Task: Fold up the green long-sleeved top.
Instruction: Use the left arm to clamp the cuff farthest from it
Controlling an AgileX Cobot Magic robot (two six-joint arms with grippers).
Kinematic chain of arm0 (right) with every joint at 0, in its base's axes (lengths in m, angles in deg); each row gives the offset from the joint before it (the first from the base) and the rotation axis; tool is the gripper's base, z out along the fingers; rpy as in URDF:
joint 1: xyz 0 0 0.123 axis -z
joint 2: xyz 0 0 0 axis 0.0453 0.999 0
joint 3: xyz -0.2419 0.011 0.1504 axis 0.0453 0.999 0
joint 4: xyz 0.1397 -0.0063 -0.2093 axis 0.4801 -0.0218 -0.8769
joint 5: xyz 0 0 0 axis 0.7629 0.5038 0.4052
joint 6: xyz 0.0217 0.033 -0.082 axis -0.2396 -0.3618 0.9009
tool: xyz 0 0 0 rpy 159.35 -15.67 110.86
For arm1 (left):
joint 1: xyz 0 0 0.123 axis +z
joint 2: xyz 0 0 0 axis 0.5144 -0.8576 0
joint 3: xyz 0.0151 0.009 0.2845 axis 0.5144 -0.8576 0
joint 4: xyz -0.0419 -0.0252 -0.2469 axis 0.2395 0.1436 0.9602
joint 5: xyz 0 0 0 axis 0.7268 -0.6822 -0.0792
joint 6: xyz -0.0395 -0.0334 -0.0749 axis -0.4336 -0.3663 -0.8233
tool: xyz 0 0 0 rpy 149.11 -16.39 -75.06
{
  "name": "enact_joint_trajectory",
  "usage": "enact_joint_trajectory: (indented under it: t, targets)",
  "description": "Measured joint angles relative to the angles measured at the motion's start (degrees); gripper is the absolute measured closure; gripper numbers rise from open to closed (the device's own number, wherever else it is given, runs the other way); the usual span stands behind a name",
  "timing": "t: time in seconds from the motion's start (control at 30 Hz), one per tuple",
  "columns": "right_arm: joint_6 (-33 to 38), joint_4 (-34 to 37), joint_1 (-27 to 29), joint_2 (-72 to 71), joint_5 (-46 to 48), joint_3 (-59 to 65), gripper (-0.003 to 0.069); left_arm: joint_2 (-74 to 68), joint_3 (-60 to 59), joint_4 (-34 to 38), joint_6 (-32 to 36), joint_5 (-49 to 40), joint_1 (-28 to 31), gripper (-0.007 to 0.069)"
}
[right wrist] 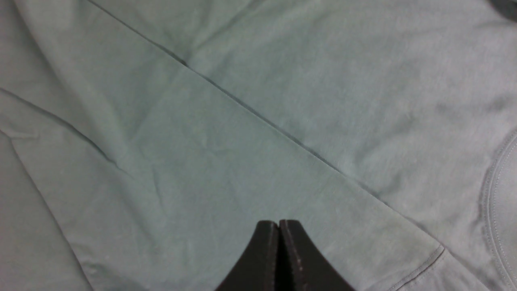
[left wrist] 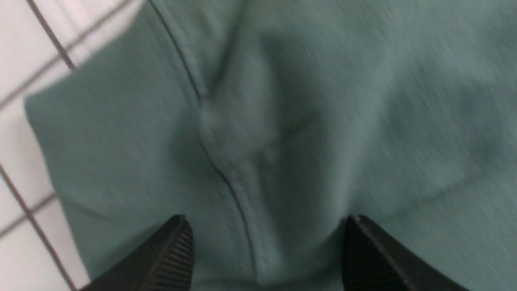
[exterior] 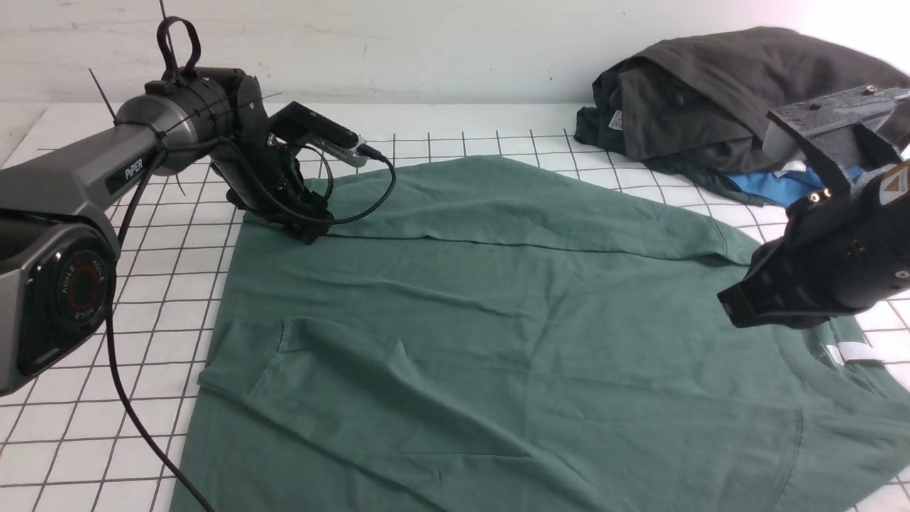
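The green top (exterior: 498,299) runs off the bottom and right edges of the front view, so its near part is cut off. The right gripper (exterior: 732,304) hides the cloth beside the white label (exterior: 849,353). The blue garment (exterior: 764,186) lies mostly buried under the dark heap of clothes (exterior: 711,92), which the right arm (exterior: 846,249) partly blocks. The left wrist view is blurred. It shows only the finger ends (left wrist: 169,258) of the left gripper (left wrist: 266,222), and whether they touch the cloth cannot be told.
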Motion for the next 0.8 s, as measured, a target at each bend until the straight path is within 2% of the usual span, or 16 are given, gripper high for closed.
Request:
enact_joint_trajectory:
  t: [0.33, 0.43, 0.6, 0.67, 0.8]
  targets:
    - [0.00, 0.00, 0.00, 0.59, 0.00, 0.00, 0.0673, -0.31, 0.00, -1.32, -2.59, 3.42, 0.00, 0.0178]
    - [0.00, 0.00, 0.00, 0.59, 0.00, 0.00, 0.0673, -0.70, 0.00, -1.31, -3.39, 3.61, 0.00, 0.0241]
    - [0.00, 0.00, 0.00, 0.59, 0.00, 0.00, 0.0673, -0.77, 0.00, -1.14, -4.35, 3.66, 0.00, 0.0391]
    - [0.00, 0.04, 0.00, 0.59, 0.00, 0.00, 0.0673, -0.83, 0.00, -1.02, -4.73, 3.61, 0.00, 0.0489]
    - [0.00, 0.04, 0.00, 0.59, 0.00, 0.00, 0.0673, -0.83, 0.00, -0.76, -4.72, 3.29, 0.00, 0.0597]
